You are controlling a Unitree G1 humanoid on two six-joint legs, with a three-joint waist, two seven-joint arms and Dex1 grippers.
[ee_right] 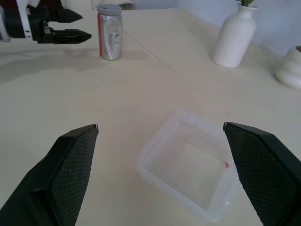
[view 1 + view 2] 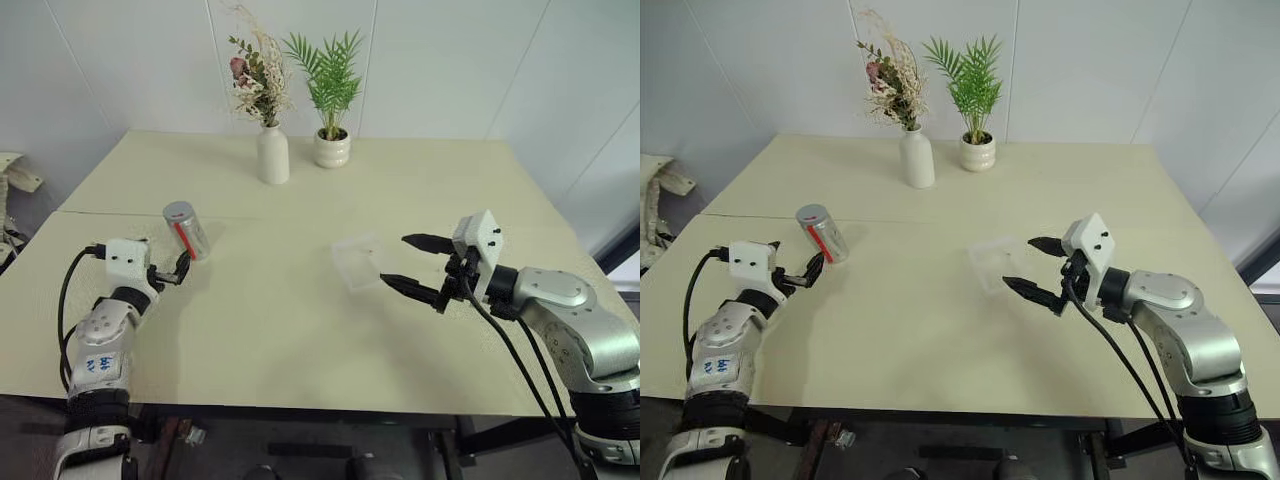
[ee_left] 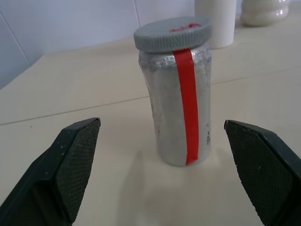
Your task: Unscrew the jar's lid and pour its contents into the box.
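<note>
Jar [image 3: 181, 103], lid [image 3: 172, 34] on, just ahead of wide-open, empty left jaws; right jaws likewise, near box [image 1: 188, 162]

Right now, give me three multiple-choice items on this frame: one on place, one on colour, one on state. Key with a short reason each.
1. Where does the jar stand?
A. inside the box
B. on the table, just ahead of the left gripper
C. behind the white vase

2. What colour is the stripe down the jar's side?
A. red
B. blue
C. green

3. What is the state of the lid?
A. lying on the table
B. held by the right gripper
C. on the jar

Key:
1 B: the jar stands upright on the table, in front of the left gripper, apart from its fingers.
2 A: the left wrist view shows a red stripe running from under the lid to the base.
3 C: the grey lid sits on top of the jar; the right gripper is open over by the box, holding nothing.
</note>
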